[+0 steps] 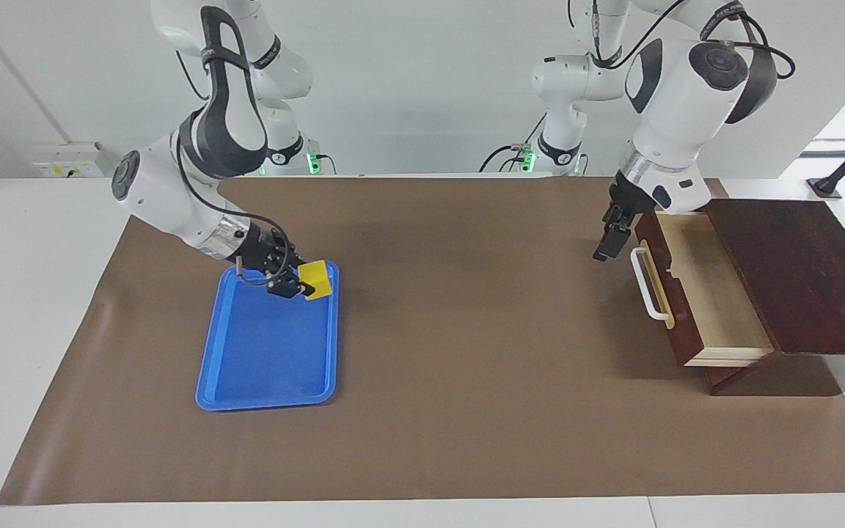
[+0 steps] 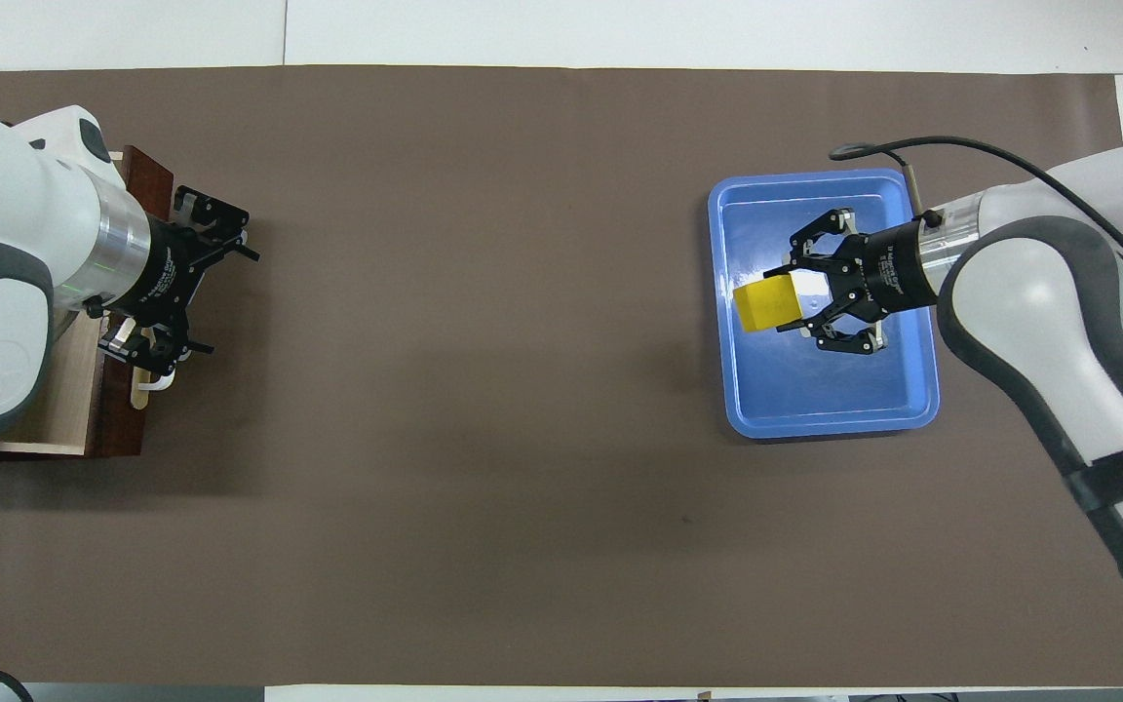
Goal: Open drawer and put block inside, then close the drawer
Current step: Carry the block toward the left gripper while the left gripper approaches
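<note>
Right hand (image 1: 304,284) clenched on the yellow block (image 1: 316,279), up over the blue tray (image 1: 268,381). Open drawer (image 1: 716,293) lies at the left arm's end of the worktop — well apart. Left hand (image 1: 608,246) released, over the white handle (image 1: 648,286) — far nearer.

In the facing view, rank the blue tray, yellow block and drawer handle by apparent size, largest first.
1. blue tray
2. drawer handle
3. block, smallest, though the right gripper holds it raised above the tray, so it may look slightly enlarged.
</note>
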